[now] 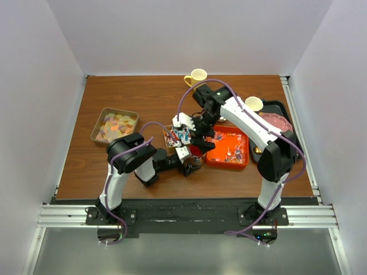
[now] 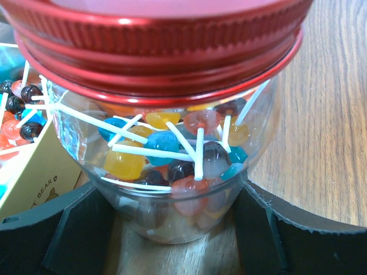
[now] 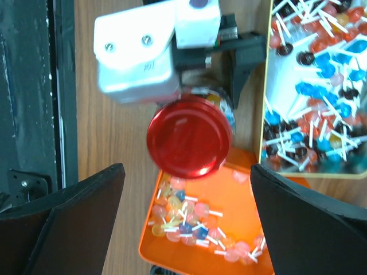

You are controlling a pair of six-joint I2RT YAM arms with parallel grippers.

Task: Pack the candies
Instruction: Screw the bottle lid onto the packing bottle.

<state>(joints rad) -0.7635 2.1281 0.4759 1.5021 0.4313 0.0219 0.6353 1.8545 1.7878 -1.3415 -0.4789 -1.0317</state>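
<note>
Left gripper [image 2: 178,229] clamped on clear round jar [image 2: 172,154] of candies [image 2: 123,163], steadying it mid-frame; right gripper [image 3: 189,217] spread wide above round red lid [image 3: 188,136].

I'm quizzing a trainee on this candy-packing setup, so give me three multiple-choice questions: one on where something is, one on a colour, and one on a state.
1. Where is the jar?
A. Between the fingers of the left end effector
B. On a shelf
C. On the floor

2. What colour is the lid on the jar?
A. Blue
B. Red
C. White

3. How is the right end effector?
A. Shut on the lid
B. Shut, holding nothing
C. Open, above the lid

Answers:
1 A: the left wrist view shows the black fingers on either side of the glass.
2 B: the lid shows red in both wrist views.
3 C: its jaws stand wide apart, the lid lies below them, and nothing is held.
</note>
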